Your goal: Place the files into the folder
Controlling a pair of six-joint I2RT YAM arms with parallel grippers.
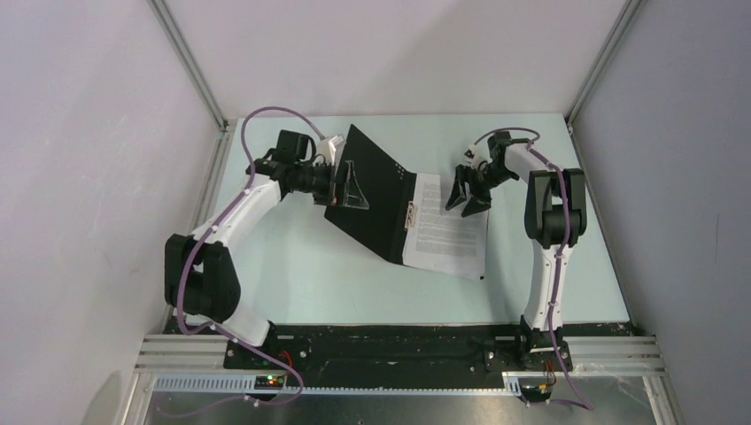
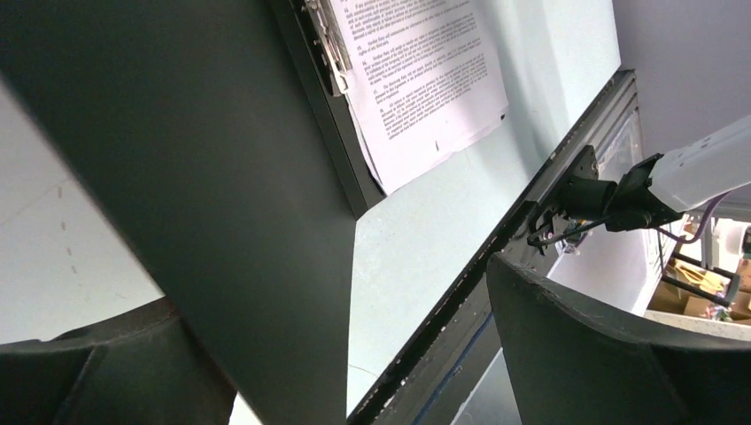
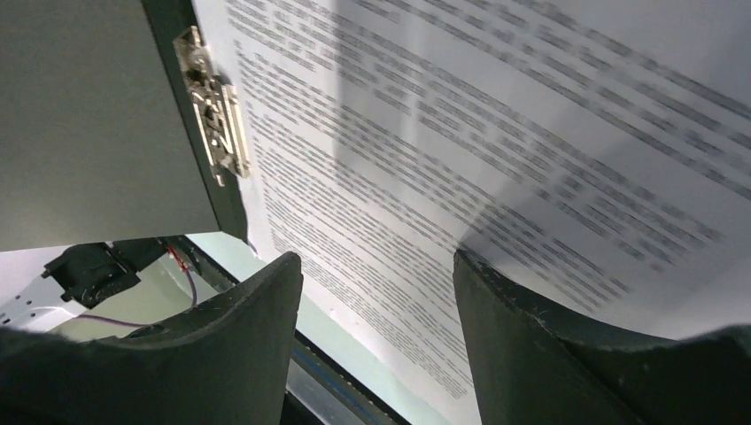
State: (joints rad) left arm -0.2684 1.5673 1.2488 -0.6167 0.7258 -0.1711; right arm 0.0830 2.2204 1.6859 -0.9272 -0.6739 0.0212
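Observation:
The folder (image 1: 376, 199) lies open in the middle of the table, black inside up. Its left cover (image 2: 204, 177) is raised steeply. The files (image 1: 447, 226) lie as a white printed stack on its right half, beside the metal clip (image 1: 412, 215). My left gripper (image 1: 344, 188) is open, with the raised cover between its fingers and leaning on one; a wide gap shows to the other finger (image 2: 567, 336). My right gripper (image 1: 468, 197) is open and empty just above the files' far right part (image 3: 460, 133). The clip (image 3: 215, 106) shows at the spine.
White enclosure walls and aluminium posts (image 1: 190, 66) ring the pale green table (image 1: 292, 274). A black base rail (image 1: 398, 341) runs along the near edge, with both arm bases on it. The right arm's base (image 2: 620, 190) shows in the left wrist view.

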